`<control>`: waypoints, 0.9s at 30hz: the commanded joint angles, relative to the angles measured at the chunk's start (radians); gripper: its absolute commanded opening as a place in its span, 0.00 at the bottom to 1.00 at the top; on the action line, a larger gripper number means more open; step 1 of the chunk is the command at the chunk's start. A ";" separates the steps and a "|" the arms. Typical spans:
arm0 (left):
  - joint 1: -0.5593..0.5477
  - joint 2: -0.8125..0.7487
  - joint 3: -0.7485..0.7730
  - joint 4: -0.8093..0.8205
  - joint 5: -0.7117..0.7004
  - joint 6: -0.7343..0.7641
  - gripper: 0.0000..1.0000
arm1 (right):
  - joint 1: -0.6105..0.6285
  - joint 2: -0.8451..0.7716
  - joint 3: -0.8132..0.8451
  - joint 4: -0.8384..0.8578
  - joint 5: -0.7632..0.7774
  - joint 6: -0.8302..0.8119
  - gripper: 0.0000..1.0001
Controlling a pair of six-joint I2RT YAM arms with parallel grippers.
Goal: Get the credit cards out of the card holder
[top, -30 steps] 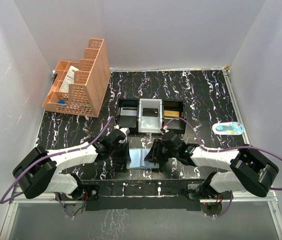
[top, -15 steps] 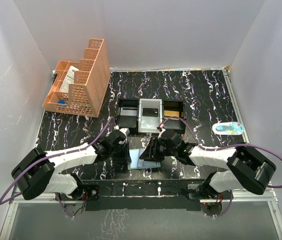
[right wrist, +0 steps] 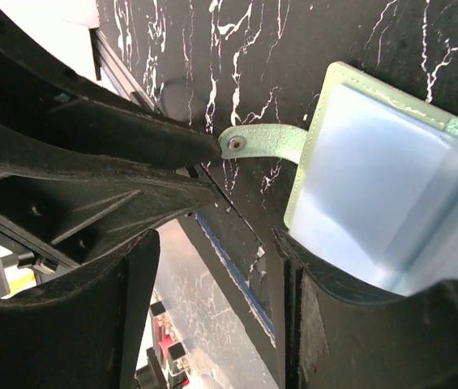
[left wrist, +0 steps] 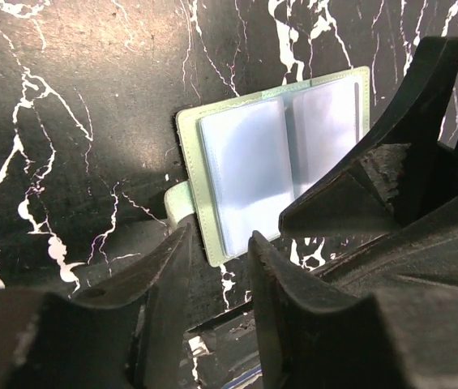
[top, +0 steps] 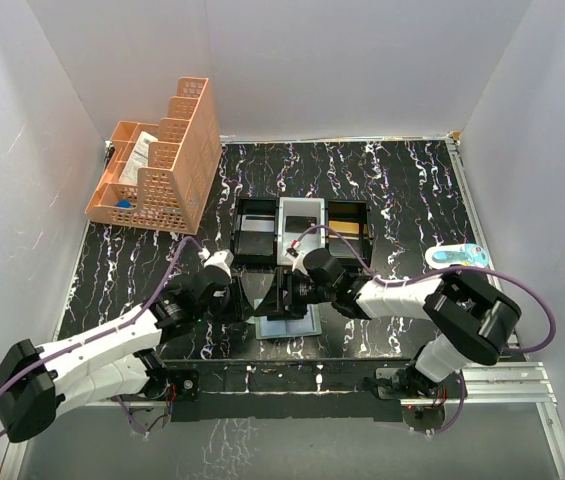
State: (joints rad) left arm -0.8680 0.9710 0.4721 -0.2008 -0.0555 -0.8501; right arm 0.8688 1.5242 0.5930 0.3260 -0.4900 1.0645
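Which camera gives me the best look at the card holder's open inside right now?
Left wrist: the card holder lies open on the table with both shiny panels facing the camera. Right wrist shows most of one panel, part of the other and the snap tab. Top external shows it small and partly covered.

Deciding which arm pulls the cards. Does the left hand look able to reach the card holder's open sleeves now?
Probably, in part: the card holder lies open just ahead of the left hand, nothing between. The right hand hangs over its far panel, so only the near panel looks free.
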 commanded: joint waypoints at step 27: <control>-0.040 0.253 0.087 0.083 0.098 0.066 0.53 | -0.009 -0.237 0.023 -0.510 0.531 -0.161 0.44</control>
State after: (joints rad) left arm -0.9009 1.2263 0.5701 -0.1123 0.0620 -0.7818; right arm 0.8619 1.2755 0.5938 -0.2218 0.0544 0.9195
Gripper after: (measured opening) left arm 0.534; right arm 0.453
